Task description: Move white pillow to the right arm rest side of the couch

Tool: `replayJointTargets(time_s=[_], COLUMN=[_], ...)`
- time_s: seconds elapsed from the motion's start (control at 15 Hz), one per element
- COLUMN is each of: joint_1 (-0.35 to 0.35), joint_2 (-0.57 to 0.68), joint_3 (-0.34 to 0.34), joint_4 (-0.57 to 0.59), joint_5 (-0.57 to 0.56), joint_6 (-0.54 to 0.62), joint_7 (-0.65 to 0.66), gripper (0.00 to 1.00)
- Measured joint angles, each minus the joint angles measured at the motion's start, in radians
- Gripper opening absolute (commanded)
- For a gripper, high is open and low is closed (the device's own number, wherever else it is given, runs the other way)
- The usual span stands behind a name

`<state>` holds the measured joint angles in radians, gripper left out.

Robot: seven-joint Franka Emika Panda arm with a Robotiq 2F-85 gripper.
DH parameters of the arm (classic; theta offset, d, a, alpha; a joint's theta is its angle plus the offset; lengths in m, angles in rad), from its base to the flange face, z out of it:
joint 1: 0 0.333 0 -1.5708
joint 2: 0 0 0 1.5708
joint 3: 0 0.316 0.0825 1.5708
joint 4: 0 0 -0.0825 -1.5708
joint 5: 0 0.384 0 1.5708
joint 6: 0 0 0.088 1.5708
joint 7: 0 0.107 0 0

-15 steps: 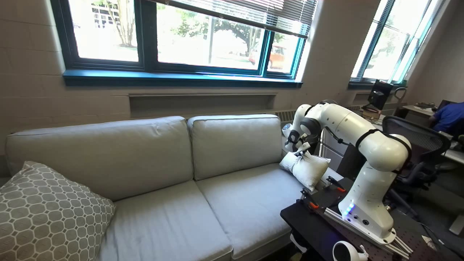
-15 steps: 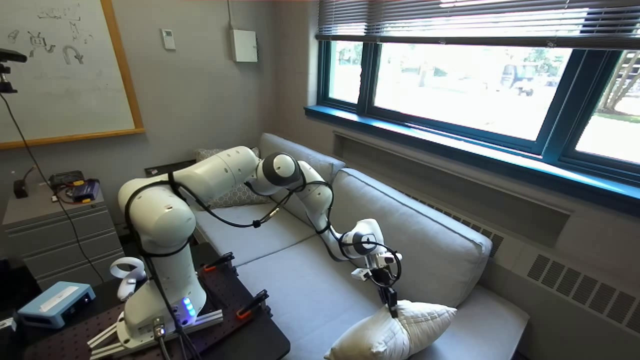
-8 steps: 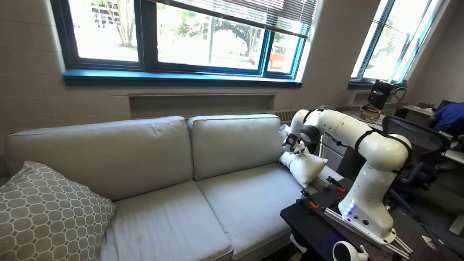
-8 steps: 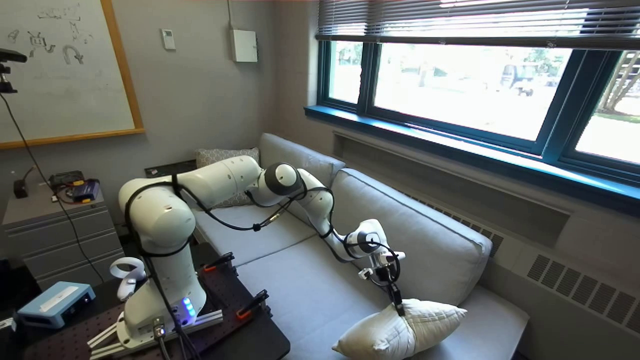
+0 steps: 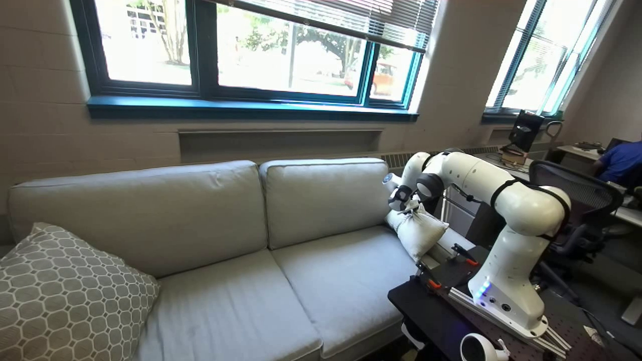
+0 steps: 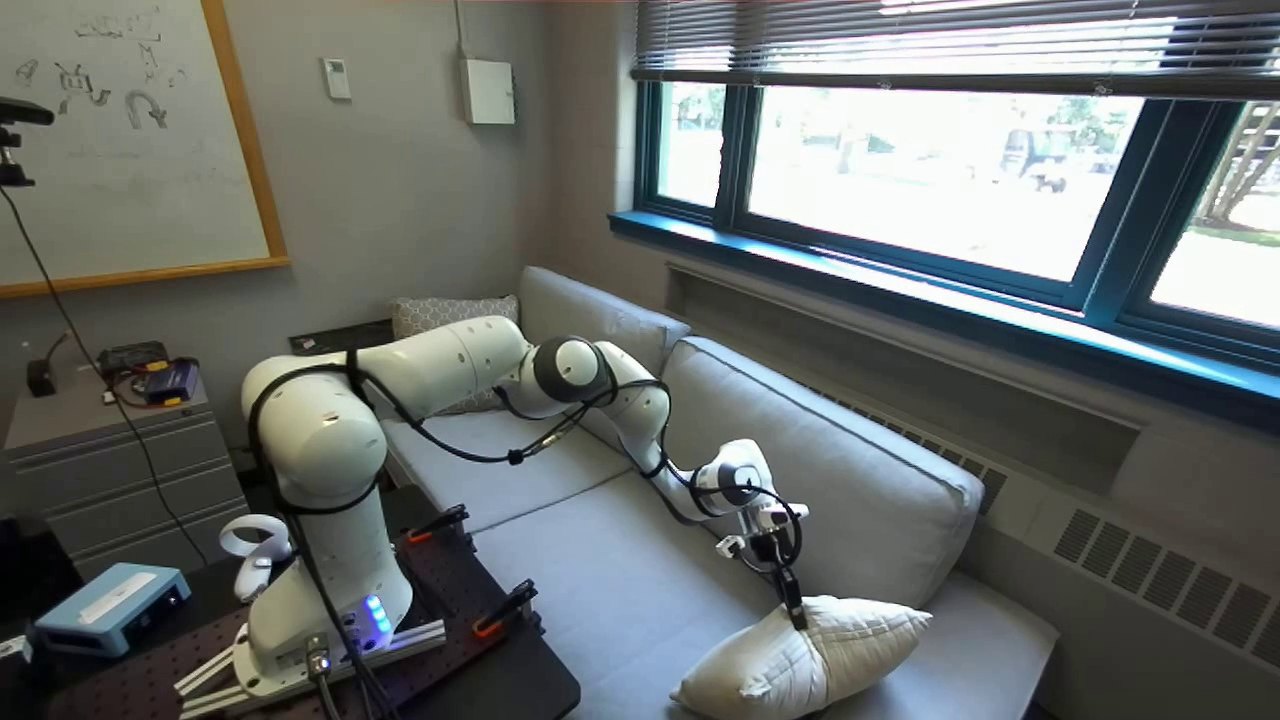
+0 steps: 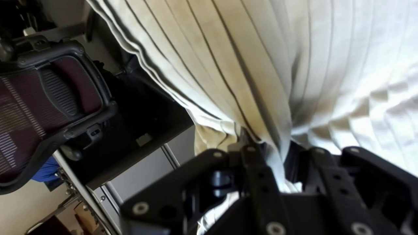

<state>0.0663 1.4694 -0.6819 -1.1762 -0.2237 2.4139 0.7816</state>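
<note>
The white pillow (image 5: 420, 235) is at the right end of the couch (image 5: 321, 271), close to the right arm rest (image 5: 459, 240). It also shows in an exterior view (image 6: 765, 665), tilted and creased at its middle. My gripper (image 6: 796, 615) reaches down onto it from above. In the wrist view, my gripper (image 7: 273, 148) is shut on a bunched fold of the pillow's pleated fabric (image 7: 258, 65). The pillow hides part of the arm rest, and I cannot tell whether its underside touches the seat or the arm rest.
A grey-and-white lattice pillow (image 5: 75, 296) sits at the couch's far left end. The back cushion (image 5: 326, 195) stands beside the gripper. A black table (image 5: 416, 301) with clamps (image 5: 429, 276) is close to the pillow. An office chair (image 5: 577, 200) stands behind the arm.
The gripper and the held pillow have shifted slightly: leftward in an exterior view, rightward in an exterior view from elsewhere. The arm's upper links are a little lower. The hold is unchanged.
</note>
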Motion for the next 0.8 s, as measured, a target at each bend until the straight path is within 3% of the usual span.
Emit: replayJointTargets(time_s=[0.53,0.8], joint_1=[-0.083,-0.103], joint_2=[0.000,0.000], joint_3=[0.065,0.071], joint_4=[0.023,0.039], joint_5=[-0.138,-0.145], joint_6=[-0.001,0.001], joint_7=[-0.001,-0.003], gripper=[0.03,0.03])
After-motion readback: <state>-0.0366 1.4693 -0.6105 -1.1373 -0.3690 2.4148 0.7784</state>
